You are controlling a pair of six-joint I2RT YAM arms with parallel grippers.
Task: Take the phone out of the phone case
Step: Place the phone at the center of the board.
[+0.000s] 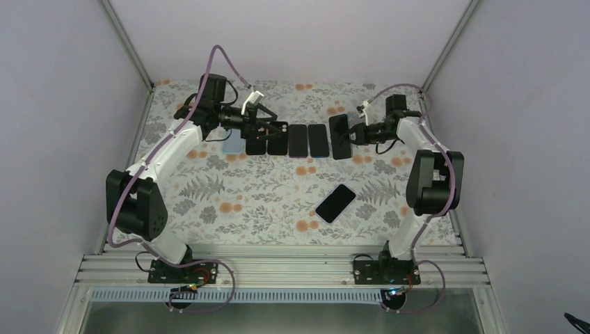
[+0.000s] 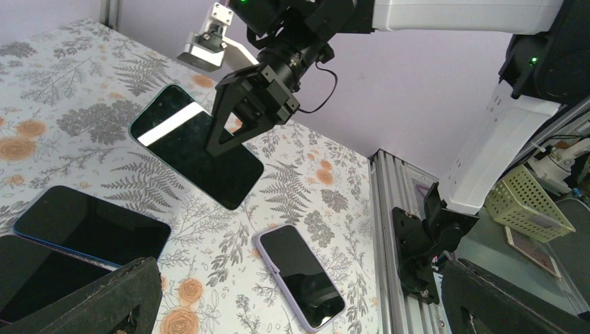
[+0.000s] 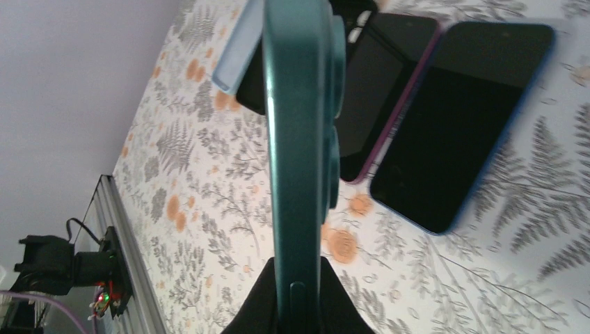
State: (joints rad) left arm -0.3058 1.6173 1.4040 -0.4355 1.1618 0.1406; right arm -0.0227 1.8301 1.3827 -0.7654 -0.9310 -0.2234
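Observation:
A phone in a lilac case (image 1: 335,202) lies face up and alone on the floral table, nearer the right arm's base; in the left wrist view the same lilac-cased phone (image 2: 299,275) lies flat below. My right gripper (image 1: 351,133) is shut on a teal phone (image 1: 339,136) at the right end of the back row. That teal phone (image 3: 300,139) stands edge-on between my right fingers (image 3: 259,306), and it tilts above the table (image 2: 195,153). My left gripper (image 1: 275,129) hovers open over the row's left end, its fingers (image 2: 104,299) wide apart with nothing between them.
Several dark phones (image 1: 298,140) lie side by side in a row at the back. A pale blue case (image 1: 233,146) sits under the left arm. The purple-edged phone (image 3: 376,90) and the blue-edged phone (image 3: 459,118) lie beside the held phone. An aluminium rail (image 2: 396,229) borders the table.

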